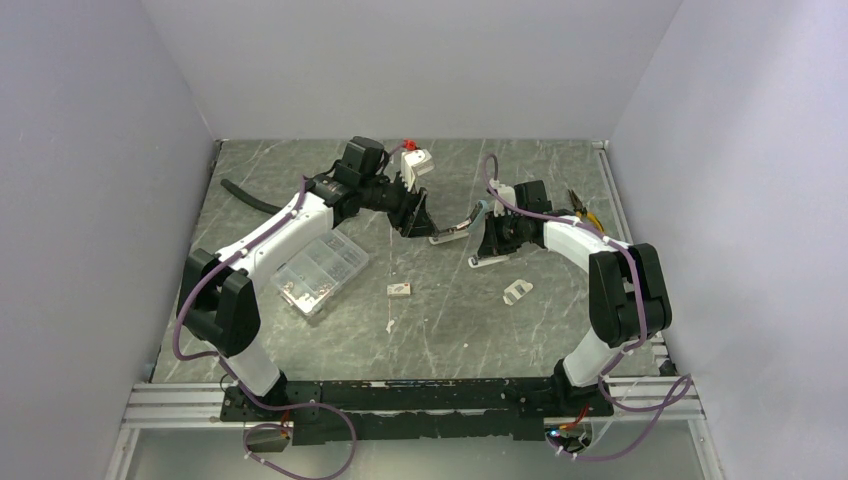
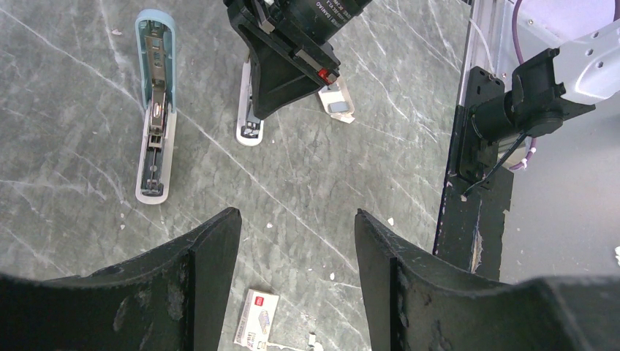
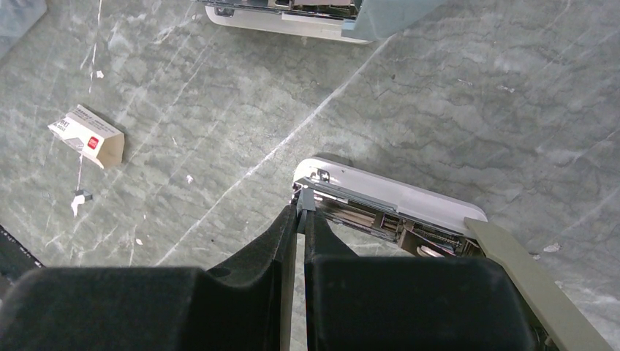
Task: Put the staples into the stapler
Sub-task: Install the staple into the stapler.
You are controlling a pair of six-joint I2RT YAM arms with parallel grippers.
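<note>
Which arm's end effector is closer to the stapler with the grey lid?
Right. The right end effector, shut, is at that stapler's front tip; the left end effector, open, hangs apart, nearer the staple box.

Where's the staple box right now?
Top view: the staple box lies on the table centre, right of the clear compartment case, nearer the robot than the blue stapler.

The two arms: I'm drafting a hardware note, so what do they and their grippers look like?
The left arm and right arm have white shell links between chunky black joints. A purple cable loops along each. The left gripper and right gripper are matte black with wedge-shaped fingers.
</note>
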